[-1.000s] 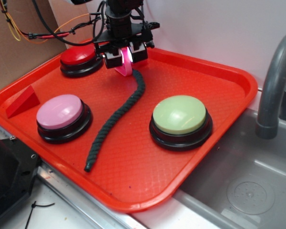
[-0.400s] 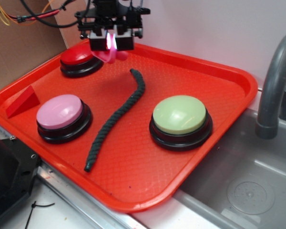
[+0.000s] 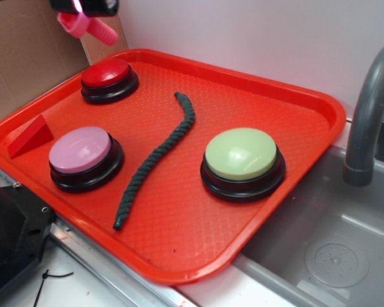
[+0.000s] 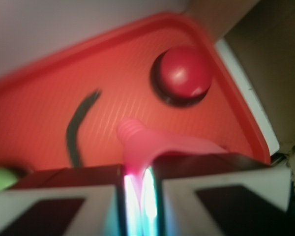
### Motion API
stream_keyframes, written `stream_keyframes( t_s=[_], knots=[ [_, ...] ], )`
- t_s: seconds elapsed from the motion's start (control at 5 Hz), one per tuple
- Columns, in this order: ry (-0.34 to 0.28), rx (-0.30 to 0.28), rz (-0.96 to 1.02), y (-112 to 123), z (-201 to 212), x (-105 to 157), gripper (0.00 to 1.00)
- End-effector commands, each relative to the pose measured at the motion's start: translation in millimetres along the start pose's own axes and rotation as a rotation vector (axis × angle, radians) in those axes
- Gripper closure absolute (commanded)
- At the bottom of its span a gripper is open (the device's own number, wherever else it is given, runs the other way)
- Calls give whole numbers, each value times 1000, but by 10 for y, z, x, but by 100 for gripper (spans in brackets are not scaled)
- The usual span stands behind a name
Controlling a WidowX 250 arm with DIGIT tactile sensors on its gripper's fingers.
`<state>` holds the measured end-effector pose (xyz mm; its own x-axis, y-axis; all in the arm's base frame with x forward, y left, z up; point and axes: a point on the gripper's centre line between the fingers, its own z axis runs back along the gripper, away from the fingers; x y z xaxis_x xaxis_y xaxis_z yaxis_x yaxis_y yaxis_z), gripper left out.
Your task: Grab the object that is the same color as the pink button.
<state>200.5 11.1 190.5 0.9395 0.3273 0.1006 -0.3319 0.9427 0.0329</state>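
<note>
Up and away goes the gripper (image 3: 77, 7), now almost off the top at eleven o'clock, clamped on the pink bolt (image 3: 86, 25) by its head, shaft hanging clear above the red button (image 3: 107, 73) — matching the pink button (image 3: 80, 150).

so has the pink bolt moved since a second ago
Yes. The pink bolt, clamped in the hand, has risen up and to the left; it was by the rope's top end, now above the red button.
</note>
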Motion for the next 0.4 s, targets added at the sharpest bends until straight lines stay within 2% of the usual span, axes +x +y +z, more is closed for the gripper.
stream_keyframes(
  t_s=[0.0,0.2],
  knots=[
    [-82,-50,-117,227,454,-103,100],
    [-61,-29,-113,201,368,-63,100]
  ],
)
